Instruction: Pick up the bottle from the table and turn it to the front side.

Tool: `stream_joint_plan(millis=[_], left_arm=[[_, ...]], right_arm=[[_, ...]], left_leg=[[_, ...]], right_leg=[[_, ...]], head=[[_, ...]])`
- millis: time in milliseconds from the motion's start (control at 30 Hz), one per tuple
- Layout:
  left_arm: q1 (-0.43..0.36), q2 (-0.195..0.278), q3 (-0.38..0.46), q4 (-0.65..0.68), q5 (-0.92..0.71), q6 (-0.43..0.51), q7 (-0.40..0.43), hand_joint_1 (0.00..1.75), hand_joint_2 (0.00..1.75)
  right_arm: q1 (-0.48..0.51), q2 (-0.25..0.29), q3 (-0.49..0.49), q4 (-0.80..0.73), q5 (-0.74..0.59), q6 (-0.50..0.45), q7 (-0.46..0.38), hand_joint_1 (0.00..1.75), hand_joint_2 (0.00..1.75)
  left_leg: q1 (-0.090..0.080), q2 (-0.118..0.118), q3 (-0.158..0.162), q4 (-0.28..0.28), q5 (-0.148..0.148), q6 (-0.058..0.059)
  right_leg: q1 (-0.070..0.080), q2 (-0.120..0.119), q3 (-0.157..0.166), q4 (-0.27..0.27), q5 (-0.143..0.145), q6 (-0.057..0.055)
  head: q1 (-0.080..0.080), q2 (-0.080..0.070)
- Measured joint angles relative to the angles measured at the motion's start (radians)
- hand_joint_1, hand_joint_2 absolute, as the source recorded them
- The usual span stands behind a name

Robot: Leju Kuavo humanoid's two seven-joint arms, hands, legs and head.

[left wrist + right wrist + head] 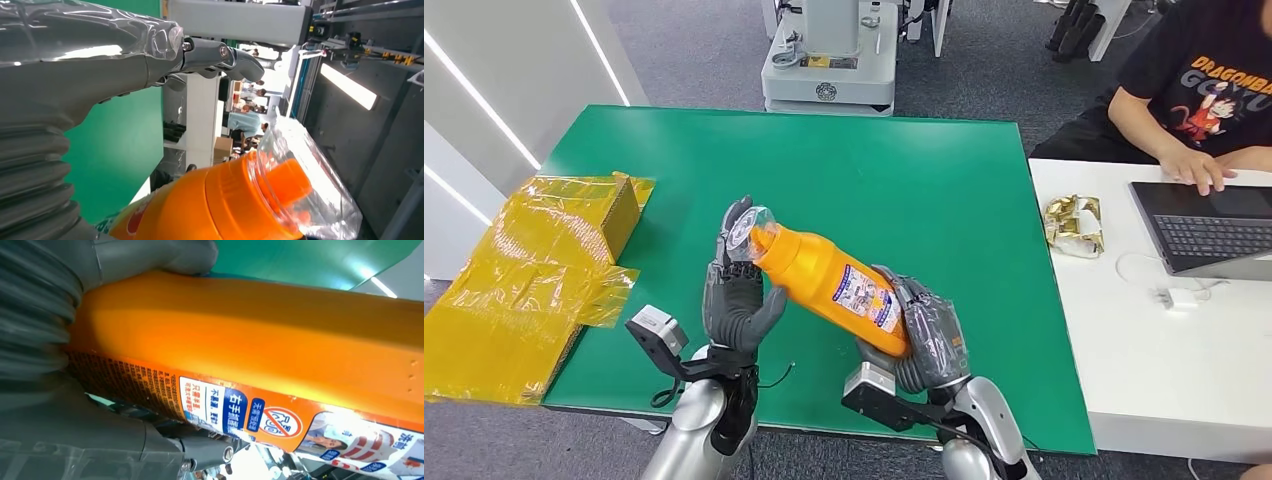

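Observation:
An orange bottle (pixel 834 285) with a clear cap (pixel 749 232) and a printed label hangs tilted above the green table (pixel 874 170), cap end up and to the left. My right hand (pixel 924 340) grips its lower body; in the right wrist view the thumb (pixel 150 255) wraps over the orange side (pixel 250 340) and the label faces the camera. My left hand (pixel 736 290) stands upright at the neck end, fingers spread behind the cap. The left wrist view shows its fingers (pixel 215 55) stretched out away from the bottle (pixel 225 205) and the cap (pixel 310 195).
A box wrapped in yellow film (pixel 574 215) lies at the table's left edge. To the right stands a white table (pixel 1124 350) with a gold wrapper (pixel 1072 222) and a laptop (pixel 1204 225), where a person (pixel 1194 90) sits typing. A grey machine (pixel 829 60) stands beyond the table.

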Motion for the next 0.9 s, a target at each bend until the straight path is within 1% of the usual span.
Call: stream_joint_plan(millis=[300,567,900], left_arm=[[-0.018,-0.003,-0.008,0.010,-0.020,-0.014,-0.001,0.00,1.75],[-0.022,-0.010,-0.008,0.013,-0.021,-0.014,-0.001,0.00,1.75],[-0.023,-0.011,-0.008,0.023,-0.032,-0.018,0.008,0.00,1.75]], right_arm=[[-0.040,0.015,-0.002,0.048,0.006,0.056,-0.007,1.75,1.75],[-0.068,0.024,0.001,0.091,0.004,0.068,-0.013,1.75,1.75],[-0.102,0.027,0.009,0.151,-0.006,0.125,-0.032,1.75,1.75]], left_leg=[[0.000,0.000,0.000,0.000,0.000,0.000],[0.000,0.000,0.000,0.000,0.000,0.000],[0.000,0.000,0.000,0.000,0.000,0.000]], right_leg=[[0.000,0.000,0.000,0.000,0.000,0.000],[0.000,0.000,0.000,0.000,0.000,0.000],[0.000,0.000,0.000,0.000,0.000,0.000]], head=[[0.000,0.000],[0.000,0.000],[0.000,0.000]])
